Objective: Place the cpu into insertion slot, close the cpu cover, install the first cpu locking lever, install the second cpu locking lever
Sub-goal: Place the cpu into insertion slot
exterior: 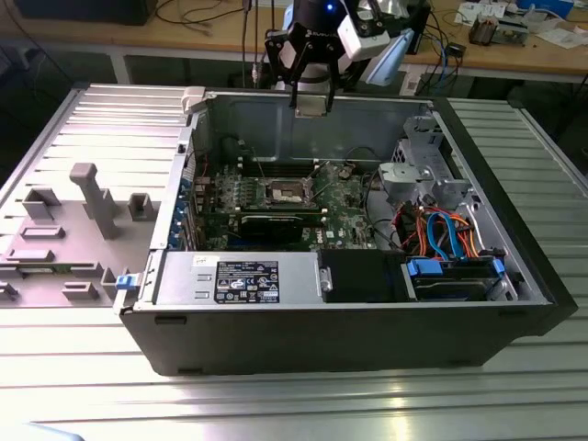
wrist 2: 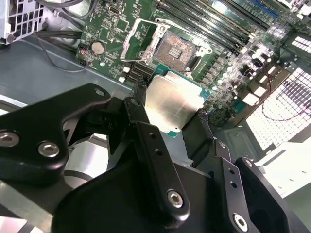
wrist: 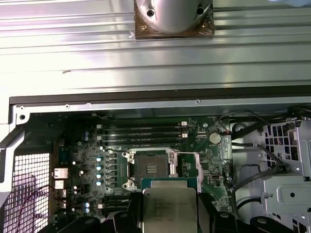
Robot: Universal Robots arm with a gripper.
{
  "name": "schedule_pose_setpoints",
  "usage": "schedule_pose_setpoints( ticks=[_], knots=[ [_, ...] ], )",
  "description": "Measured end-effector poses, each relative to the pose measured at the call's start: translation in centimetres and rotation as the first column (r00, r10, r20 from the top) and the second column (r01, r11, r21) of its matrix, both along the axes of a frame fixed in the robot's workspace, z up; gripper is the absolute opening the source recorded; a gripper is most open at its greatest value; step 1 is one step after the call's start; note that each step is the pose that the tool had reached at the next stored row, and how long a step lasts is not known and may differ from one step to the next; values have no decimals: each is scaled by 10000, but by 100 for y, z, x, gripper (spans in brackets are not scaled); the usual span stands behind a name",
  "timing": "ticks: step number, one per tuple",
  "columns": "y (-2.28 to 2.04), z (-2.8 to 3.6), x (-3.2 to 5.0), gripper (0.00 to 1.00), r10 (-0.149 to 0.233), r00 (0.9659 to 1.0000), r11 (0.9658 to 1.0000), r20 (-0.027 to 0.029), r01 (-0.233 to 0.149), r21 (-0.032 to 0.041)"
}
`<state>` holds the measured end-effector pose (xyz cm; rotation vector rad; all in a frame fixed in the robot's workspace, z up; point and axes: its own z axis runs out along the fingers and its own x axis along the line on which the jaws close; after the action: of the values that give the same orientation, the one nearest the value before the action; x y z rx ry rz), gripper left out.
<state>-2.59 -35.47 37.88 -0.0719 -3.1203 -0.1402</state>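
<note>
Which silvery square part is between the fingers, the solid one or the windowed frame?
The solid one, the cpu, held by the fingers; the windowed cpu cover is open beside the insertion slot.

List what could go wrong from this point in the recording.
The hand grips the cpu only by two edges, above the motherboard; a slip could drop it onto the board. The cpu cover stands open beside the insertion slot, so the hand might catch it while lowering.
</note>
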Motion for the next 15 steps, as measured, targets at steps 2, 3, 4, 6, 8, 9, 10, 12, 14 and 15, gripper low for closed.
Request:
schedule_pose_setpoints(
  ticks=[2, 3, 4, 6, 8, 9, 10, 12, 14, 15],
  knots=[
    [0, 0, 0, 54, -87, 10000, 10000, -1, 87, -1],
    [0, -1, 0, 54, -91, 10000, 10000, 0, 91, 0],
    [0, -1, -1, 54, -92, 10000, 10000, 0, 92, 0],
    [0, 0, -1, 54, -93, 10000, 10000, 0, 93, 0],
    [0, -1, 0, 54, -94, 10000, 10000, 0, 94, 0],
    [0, -1, -1, 54, -94, 10000, 10000, 0, 94, 0],
    [0, -1, -1, 54, -94, 10000, 10000, 0, 94, 0],
    [0, 0, 0, 54, -95, 10000, 10000, 0, 95, 0],
    [-1, -1, -1, 54, -113, 9999, 9999, 0, 113, 1],
    [-5, -1, -1, 54, -124, 9999, 9999, 1, 124, 1]
  ],
)
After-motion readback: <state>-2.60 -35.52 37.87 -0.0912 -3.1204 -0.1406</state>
